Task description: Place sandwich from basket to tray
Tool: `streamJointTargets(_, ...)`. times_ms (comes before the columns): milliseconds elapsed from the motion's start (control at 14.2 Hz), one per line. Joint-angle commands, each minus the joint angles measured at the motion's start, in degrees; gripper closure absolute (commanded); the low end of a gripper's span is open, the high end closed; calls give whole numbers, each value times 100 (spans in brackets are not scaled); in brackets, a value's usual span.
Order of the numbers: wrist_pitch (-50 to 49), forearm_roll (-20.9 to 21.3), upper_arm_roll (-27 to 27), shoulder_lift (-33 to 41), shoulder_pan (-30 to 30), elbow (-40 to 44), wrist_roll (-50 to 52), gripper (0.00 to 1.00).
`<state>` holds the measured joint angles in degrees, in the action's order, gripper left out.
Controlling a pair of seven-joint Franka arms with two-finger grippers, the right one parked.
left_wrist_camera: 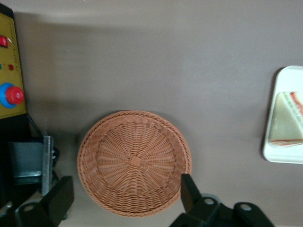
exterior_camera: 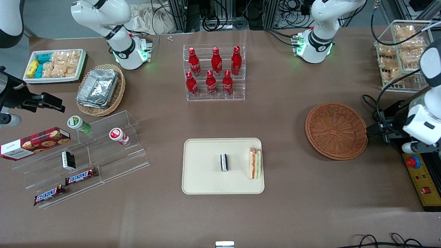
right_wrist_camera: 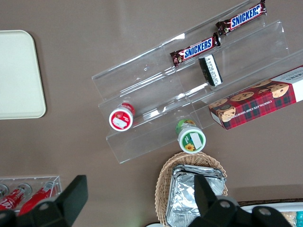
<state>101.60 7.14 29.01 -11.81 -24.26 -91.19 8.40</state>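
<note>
Lying on the beige rectangular tray (exterior_camera: 206, 179), the white-bread triangular sandwich (exterior_camera: 255, 163); hand (left_wrist_camera: 127, 198) spread above the round reddish-brown wicker basket (left_wrist_camera: 134, 161)

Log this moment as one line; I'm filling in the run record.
sandwich: on tray, beside small dark packet | basket: empty | gripper: open, holds nothing, above basket | step: placed

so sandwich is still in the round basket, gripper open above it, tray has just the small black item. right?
Not quite. The sandwich is on the tray, beside the small black item, as the front view shows. The basket is empty in the left wrist view, and the gripper does hang open above it.
</note>
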Motion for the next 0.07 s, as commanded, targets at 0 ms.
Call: streamJointTargets(0,-123,341,60,-41,360,58,573,0)
